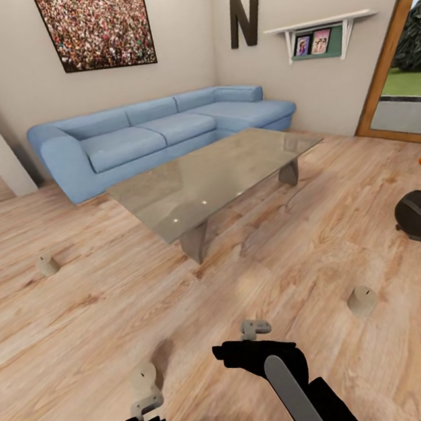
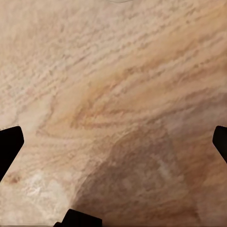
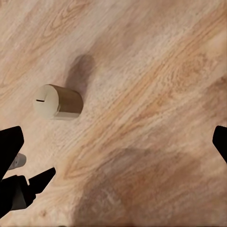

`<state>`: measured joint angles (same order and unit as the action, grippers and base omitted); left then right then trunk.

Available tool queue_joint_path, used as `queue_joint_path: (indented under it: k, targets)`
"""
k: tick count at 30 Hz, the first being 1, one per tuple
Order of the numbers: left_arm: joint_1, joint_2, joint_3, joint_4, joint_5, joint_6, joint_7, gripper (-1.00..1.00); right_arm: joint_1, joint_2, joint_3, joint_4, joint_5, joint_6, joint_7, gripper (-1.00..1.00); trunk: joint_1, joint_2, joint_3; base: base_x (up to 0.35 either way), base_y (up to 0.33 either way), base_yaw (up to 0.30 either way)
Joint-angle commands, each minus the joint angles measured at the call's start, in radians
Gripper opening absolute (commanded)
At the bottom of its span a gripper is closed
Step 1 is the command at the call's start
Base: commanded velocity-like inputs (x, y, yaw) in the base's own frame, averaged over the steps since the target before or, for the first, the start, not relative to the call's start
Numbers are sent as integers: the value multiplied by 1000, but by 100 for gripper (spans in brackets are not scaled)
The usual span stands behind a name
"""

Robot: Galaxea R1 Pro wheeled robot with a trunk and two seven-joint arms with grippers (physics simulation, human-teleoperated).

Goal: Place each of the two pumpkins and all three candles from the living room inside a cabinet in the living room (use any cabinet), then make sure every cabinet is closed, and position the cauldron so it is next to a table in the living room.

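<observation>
Three candles (image 1: pixel 362 299) on floor; nearest looks light, stiff, prob. rolls: pinch its sides w/ spread left end effector.

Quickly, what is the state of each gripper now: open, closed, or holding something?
Left gripper: open, holding nothing.
Right gripper: open, holding nothing.
</observation>
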<state>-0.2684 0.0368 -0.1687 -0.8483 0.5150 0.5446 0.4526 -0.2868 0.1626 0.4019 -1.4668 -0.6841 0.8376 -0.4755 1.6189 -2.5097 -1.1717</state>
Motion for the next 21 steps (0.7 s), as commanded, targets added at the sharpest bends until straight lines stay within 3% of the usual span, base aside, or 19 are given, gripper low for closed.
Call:
queue_joint_path:
  k: [1, 11, 21]
  targets:
    - [0, 0, 0, 0, 0, 0, 0, 100, 0, 0, 0, 0, 0, 0, 0, 100, 0, 0, -4, 0, 0, 0]
    - [0, 0, 1, 0, 2, 3, -2, 100, 0, 0, 0, 2, 0, 0, 0, 100, 1, -1, -12, 17, 0, 0]
    - [0, 2, 2, 0, 2, 5, -2, 100, 0, 0, 0, 2, -2, -1, 0, 100, 1, -1, -12, 288, 0, 0]
